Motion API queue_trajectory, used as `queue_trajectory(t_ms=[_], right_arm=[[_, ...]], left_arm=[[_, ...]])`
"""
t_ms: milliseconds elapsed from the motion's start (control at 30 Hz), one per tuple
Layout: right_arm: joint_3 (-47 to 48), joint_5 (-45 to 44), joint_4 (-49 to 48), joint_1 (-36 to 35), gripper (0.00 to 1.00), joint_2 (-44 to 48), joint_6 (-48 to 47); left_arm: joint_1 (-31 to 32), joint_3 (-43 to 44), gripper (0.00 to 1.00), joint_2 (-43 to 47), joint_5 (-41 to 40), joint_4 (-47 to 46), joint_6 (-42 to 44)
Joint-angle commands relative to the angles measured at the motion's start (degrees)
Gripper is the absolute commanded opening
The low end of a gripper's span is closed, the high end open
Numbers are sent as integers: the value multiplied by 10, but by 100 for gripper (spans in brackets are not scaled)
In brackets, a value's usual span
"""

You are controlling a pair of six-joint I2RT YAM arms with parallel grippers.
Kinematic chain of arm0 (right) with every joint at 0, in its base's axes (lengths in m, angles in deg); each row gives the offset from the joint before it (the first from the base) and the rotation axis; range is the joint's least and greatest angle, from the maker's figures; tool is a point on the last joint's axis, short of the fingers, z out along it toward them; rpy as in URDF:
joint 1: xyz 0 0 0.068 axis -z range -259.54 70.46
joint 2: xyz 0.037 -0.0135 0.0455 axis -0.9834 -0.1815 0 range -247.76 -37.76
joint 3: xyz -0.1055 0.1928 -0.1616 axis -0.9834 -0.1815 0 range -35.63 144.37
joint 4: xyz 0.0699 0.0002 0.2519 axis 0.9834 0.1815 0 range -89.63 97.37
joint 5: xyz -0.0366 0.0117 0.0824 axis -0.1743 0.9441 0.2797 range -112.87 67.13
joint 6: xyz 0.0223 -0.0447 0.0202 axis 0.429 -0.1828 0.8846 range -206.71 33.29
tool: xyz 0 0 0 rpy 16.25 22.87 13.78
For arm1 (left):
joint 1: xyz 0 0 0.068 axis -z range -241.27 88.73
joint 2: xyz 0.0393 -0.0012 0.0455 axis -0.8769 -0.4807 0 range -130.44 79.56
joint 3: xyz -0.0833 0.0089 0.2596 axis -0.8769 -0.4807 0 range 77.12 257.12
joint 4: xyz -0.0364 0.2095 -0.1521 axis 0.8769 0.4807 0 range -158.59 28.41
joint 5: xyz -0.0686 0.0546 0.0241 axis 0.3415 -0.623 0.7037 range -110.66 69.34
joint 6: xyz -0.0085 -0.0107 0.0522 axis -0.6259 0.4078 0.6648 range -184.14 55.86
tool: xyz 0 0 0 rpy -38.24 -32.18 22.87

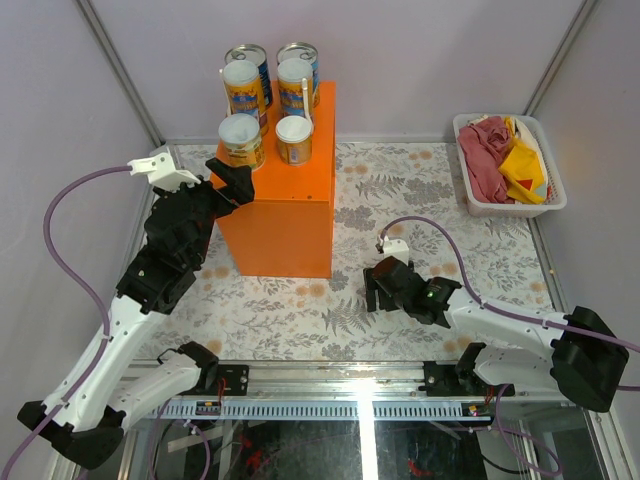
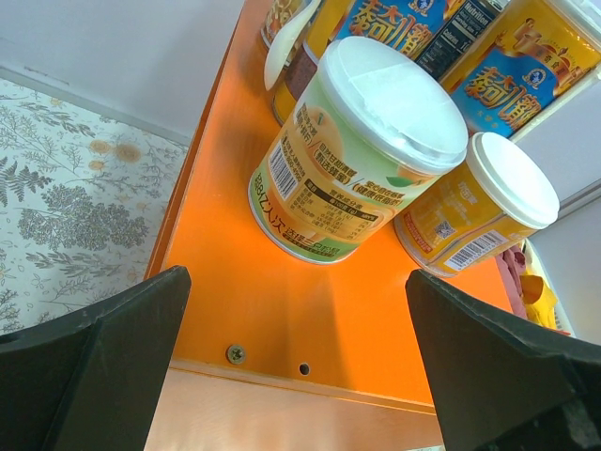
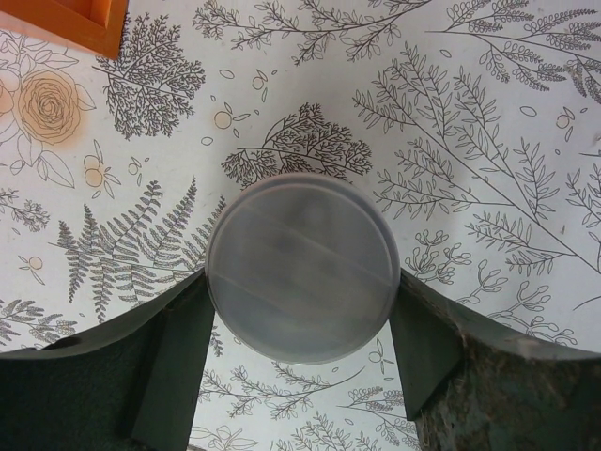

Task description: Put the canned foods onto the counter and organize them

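tabletop (image 1: pixel 480 260): floral print, fills the middle of the top view; carries everything.
orange box (image 1: pixel 290 220): centre-left of the top view, against the back wall. Serves as the counter.
white basket (image 1: pixel 515 209): upper right, holds the red cloth (image 1: pixel 485 160) and yellow cloth (image 1: pixel 525 170). Not task items.
left end effector (image 1: pixel 232 180): at the box's near-left top edge, fingers spread wide, nothing between them. The wrist view looks over the box top at the front cans.
right end effector (image 1: pixel 385 292): low over the tabletop, lower right of the box, fingers on either side of the pale-lidded can (image 3: pixel 300 277). They look right at its rim, but I cannot tell if they are clamped.
cans on box: six in three rows of two. Blue-labelled cans (image 1: pixel 247 55) at the back, tall yellow-orange cans (image 1: pixel 245 90) in the middle, shorter cans (image 1: pixel 241 140) in front. Upright and close together.
pale-lidded can: stands on the tabletop and is not on the box yet. Only the round top shows; the body is hidden.
progress: probably one can left to place.
handling: probably a rigid cylinder that won't crush. The label wall is smooth, so it could slip. The plastic lid may flex or pop. Weight unknown.
grasp point: side wall, mid-height, on opposite sides and below the lid. Keep it upright.
risk: free space on the box is tight, so neighbouring cans could get knocked.
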Motion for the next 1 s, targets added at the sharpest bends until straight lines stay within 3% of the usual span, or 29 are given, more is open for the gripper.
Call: queue_trajectory(t_ms=[0,333,967], right_arm=[[5,-16,-13,-6,57,4,-4],[72,-32,29,-6,53,38,-55],[451,-72,192,-5,51,-3,-202]], left_arm=[[1,13,99,4,-3,-33,9],[2,7,99,13,-4,-33,3],[1,4,99,26,-3,-34,-3]])
